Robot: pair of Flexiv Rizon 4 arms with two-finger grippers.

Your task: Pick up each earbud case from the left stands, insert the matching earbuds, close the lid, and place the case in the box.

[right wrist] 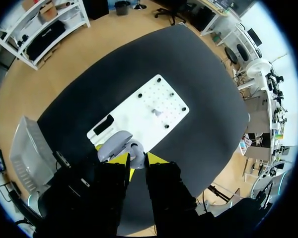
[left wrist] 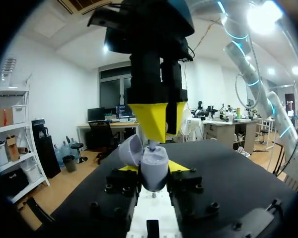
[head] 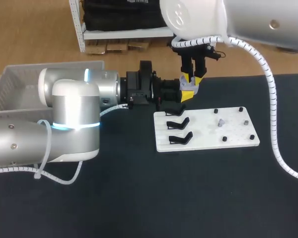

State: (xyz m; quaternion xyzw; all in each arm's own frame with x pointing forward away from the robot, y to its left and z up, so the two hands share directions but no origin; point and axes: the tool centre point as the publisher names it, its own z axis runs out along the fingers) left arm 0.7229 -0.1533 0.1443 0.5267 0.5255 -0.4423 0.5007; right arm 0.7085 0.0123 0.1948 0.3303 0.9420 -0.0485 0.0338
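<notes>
**Dark table [head: 139,208], case held up, right gripper plumb abv it**

White board [head: 238,141] lies centre-right on the table, w/ black stands [head: 179,130] along its left edge; grey box [head: 12,87] sits far left, well apart from the action.

Left gripper [head: 185,92] reaches in horiz. from the left, abv the board's far-left corner; its yellow tips are clamped on the earbud case [left wrist: 154,168] from two sides. The case is off the table, mouth up; the lid [left wrist: 130,151] is swung open, just beside the tips coming down.

Right gripper [left wrist: 156,133] hangs vert. from the far right, pointing straight down at the open mouth; its tips are drawn nearly together on a small pale piece touching the case top, which I take for an earbud [left wrist: 151,145].

Key relation: the case lies directly under the right gripper, so the insert axis is vert. and the case's grip axis runs across it. Judgement: the step in hand is seating the bud. The next move calls for a short straight drop w/ no sideways drift, since the open lid sits close beside the tips and a nudge could knock it or twist the case in the left gripper's hold.
</notes>
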